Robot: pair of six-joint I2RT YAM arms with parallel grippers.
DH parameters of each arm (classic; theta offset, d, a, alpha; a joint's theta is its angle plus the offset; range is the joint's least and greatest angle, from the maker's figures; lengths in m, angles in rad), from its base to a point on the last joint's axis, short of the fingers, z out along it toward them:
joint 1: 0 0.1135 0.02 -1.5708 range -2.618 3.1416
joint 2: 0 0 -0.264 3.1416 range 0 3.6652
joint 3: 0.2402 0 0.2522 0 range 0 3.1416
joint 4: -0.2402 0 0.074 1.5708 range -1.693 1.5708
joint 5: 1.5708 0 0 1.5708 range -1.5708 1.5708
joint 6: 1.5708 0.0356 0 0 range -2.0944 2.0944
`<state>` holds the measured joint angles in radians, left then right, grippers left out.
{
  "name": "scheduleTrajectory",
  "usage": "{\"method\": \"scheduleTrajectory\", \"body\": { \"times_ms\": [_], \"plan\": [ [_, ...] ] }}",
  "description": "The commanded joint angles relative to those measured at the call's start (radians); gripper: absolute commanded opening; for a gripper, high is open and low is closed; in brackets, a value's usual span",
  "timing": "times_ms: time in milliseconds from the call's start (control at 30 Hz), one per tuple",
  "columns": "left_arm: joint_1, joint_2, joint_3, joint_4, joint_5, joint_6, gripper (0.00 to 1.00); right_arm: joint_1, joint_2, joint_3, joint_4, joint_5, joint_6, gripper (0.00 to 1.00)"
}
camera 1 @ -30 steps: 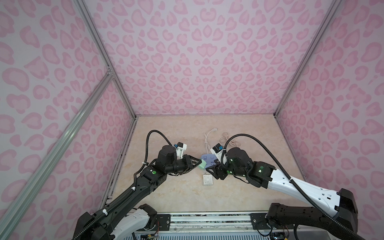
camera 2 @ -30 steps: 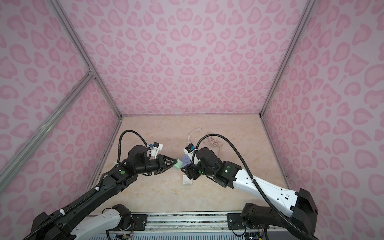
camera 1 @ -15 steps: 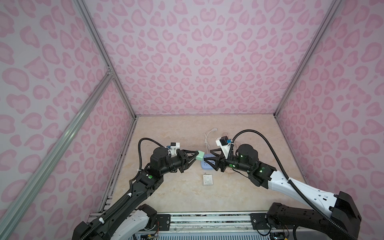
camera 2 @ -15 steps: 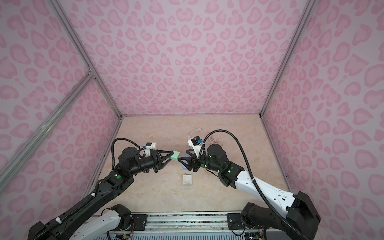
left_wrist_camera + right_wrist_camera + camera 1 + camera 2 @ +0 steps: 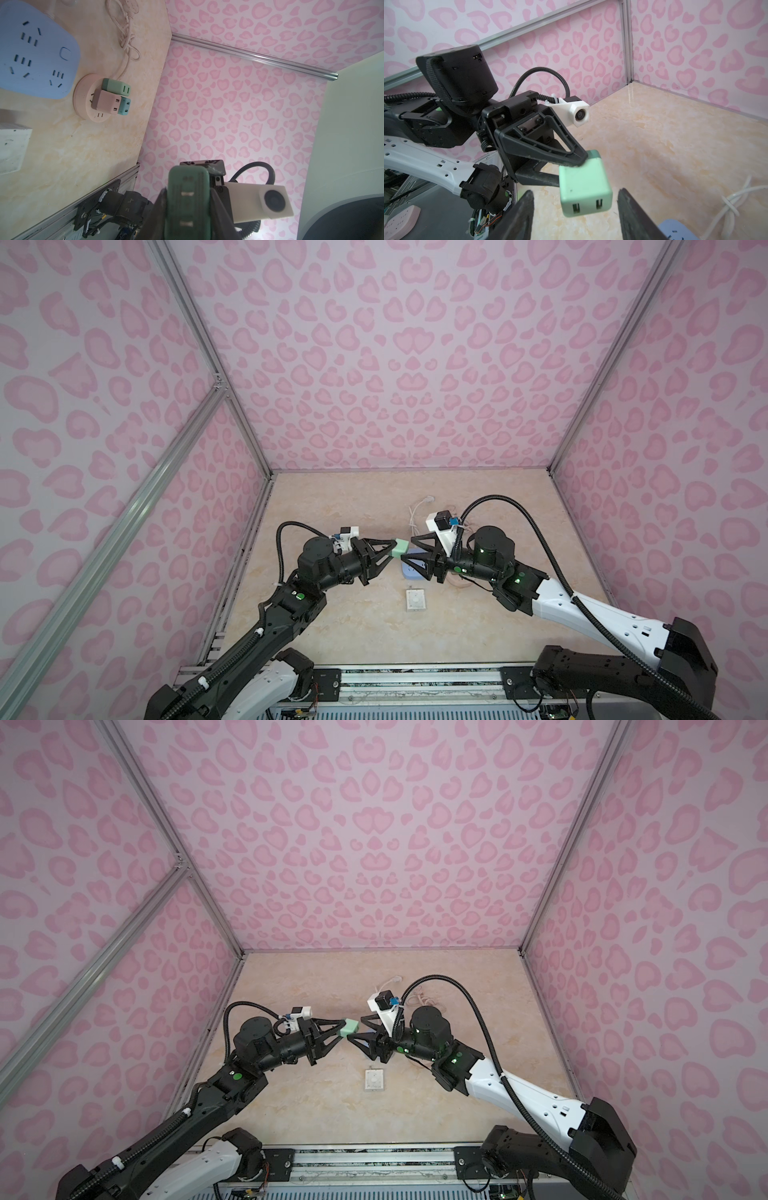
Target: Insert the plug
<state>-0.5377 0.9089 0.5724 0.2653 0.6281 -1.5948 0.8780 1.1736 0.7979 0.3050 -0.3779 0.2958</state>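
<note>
**Mid-air meeting: two claws, one plug**

My left claw [image 5: 392, 554] is clenched on the mint-green plastic plug [image 5: 402, 548]. It holds the plug clear of the beige marbled tabletop [image 5: 353, 510], just below the centre of both top views. My right claw [image 5: 355, 1029] faces it tip to tip and is released. Its two black fingers [image 5: 519, 214] are spread on either side of the plug, with a gap on each side and no contact that I can see.

The plug's long axis runs along the line between the claws. Its two metal prongs point back at my left wrist, and the face with the two USB slots points at my right. The plug therefore lies straight ahead of the right claw, between its fingers. I judge that a pinch on the USB end comes next, and only then can the left claw let go.

Directly beneath the meeting point lies the pale blue rounded power strip [image 5: 409, 574]. A small white square socket plate [image 5: 416, 599] sits nearer the lower edge, apart from the strip. A round pink socket base [image 5: 83, 99] carrying three small adapters [image 5: 106, 101] and a knotted white cable [image 5: 126, 35] lie near the strip.

Nothing stands between claw and plug. The risk, I think, is my left fingertips crowding the room for a grip.
</note>
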Motion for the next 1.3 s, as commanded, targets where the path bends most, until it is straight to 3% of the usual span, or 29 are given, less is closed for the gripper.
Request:
{"method": "scheduleTrajectory", "body": {
  "times_ms": [0, 967, 1033, 1167, 1267],
  "plan": [
    [0.001, 0.005, 0.011, 0.071, 0.017, -0.007, 0.03, 0.002, 0.009, 0.003, -0.014, 0.000, -0.023, 0.61],
    [0.001, -0.002, 0.037, 0.065, 0.041, 0.016, 0.03, 0.004, 0.058, 0.054, -0.005, -0.008, -0.029, 0.52],
    [0.001, -0.004, 0.039, 0.065, 0.041, 0.018, 0.03, 0.004, 0.063, 0.060, -0.006, -0.013, -0.028, 0.49],
    [0.001, -0.004, 0.039, 0.053, 0.041, 0.029, 0.03, 0.004, 0.067, 0.063, 0.002, -0.019, -0.024, 0.25],
    [0.001, 0.000, 0.033, 0.059, 0.041, 0.024, 0.03, 0.004, 0.072, 0.060, 0.021, -0.030, -0.013, 0.16]
  ]
}}
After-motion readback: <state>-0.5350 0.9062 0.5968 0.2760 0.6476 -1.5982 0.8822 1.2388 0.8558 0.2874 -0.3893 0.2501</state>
